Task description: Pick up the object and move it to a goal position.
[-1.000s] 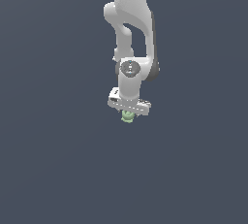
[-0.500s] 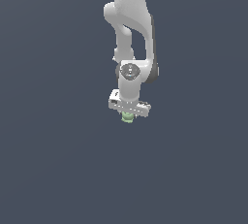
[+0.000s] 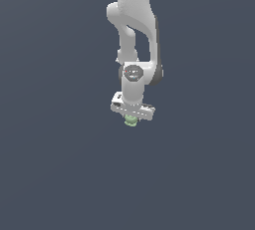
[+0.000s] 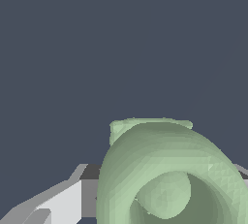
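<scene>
The pale-green lumpy object [image 3: 131,121] hangs just under my white-grey gripper [image 3: 131,118] in the middle of the exterior view. The gripper is shut on it, and only its lower part shows below the hand. In the wrist view the object [image 4: 169,174] fills the near part of the picture, with its rounded hollow and flared rim facing the camera. One grey-white finger [image 4: 53,203] shows beside it; the other finger is mostly hidden behind the object.
A plain dark grey-blue surface [image 3: 60,174] fills both views. The white arm [image 3: 133,30] reaches down from the top of the exterior view. No other objects show.
The arm and the held object have barely shifted between the earlier frames and now. The grip stays shut.
</scene>
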### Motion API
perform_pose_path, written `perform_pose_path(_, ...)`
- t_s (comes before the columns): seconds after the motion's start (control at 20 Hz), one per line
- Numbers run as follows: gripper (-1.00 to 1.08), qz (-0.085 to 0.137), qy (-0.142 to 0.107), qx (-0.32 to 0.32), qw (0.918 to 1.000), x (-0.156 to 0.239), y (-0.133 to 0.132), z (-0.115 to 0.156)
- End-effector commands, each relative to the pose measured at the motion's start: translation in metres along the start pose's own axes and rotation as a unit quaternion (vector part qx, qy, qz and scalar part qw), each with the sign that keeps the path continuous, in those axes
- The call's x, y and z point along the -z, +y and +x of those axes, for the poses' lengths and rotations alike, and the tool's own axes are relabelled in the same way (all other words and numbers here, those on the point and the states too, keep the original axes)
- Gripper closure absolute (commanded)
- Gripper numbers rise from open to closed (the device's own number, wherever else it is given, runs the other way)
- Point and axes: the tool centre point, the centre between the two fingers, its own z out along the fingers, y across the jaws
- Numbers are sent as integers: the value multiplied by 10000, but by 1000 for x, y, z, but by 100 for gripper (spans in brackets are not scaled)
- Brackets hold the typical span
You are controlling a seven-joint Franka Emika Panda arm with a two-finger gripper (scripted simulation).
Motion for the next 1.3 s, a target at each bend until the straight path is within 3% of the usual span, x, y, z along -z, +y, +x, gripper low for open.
perform_pose_path(0.0, 108, 28, 70, 15, 10000, 5, 2, 6)
perform_pose_path(0.3, 108, 189, 442, 120, 9988, 29, 9, 35)
perform_pose_path(0.6, 108, 441, 1020, 282, 9934, 72, 21, 77)
perform_pose_path(1.25, 108, 1041, 2324, 652, 9648, 185, 51, 156)
